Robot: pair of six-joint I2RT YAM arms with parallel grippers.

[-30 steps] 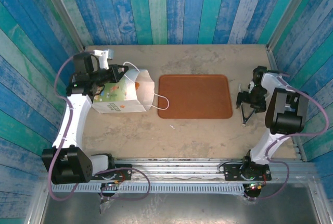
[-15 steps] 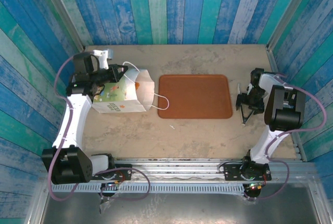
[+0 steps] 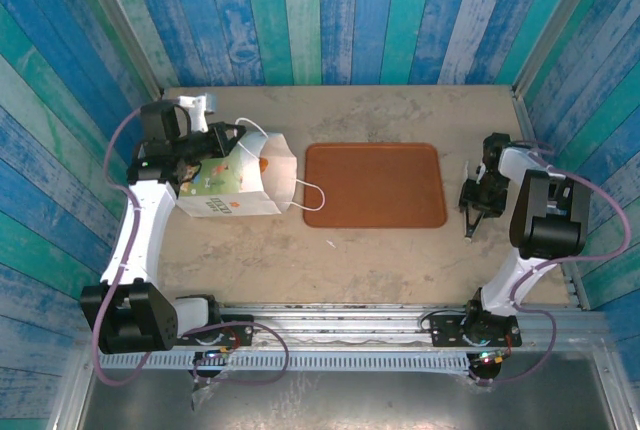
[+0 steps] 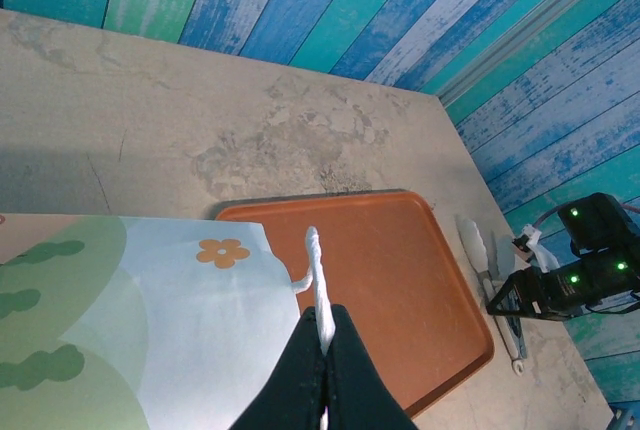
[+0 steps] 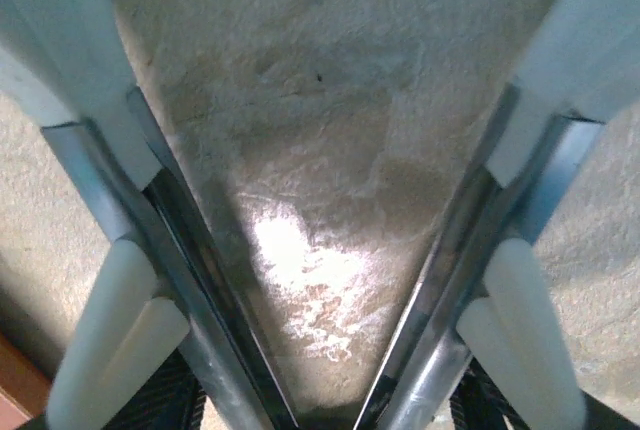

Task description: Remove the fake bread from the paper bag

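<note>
From the overhead camera I saw the paper bag (image 3: 232,188) lying on its side at about 9 o'clock on the bench (image 3: 400,115), with its open mouth turned toward 3 o'clock. An orange-brown piece of the fake bread (image 3: 262,163) showed just inside that mouth, and I could not make out any more of the set. The left pincer (image 4: 325,335) was squeezed tight on the bag's upper cord handle (image 4: 318,270), its black fingers pressed together with the white cord between them. The printed side of the bag lay just beside them at 9 o'clock in the left wrist view. The bag's other cord handle (image 3: 314,196) rested on the near left corner of the flat brown tray (image 3: 375,185), which sat mid-bench, bare, just beside the bag. At 3 o'clock, well apart from the bag, the right pincer (image 3: 472,197) sat low over a pair of metal tongs (image 3: 468,230) with white tips. Through the right wrist camera the two tong arms spread out in a V between the black fingers (image 5: 170,400). The pincer stood partway closed around them, and I could not tell whether it was actually gripping them.
</note>
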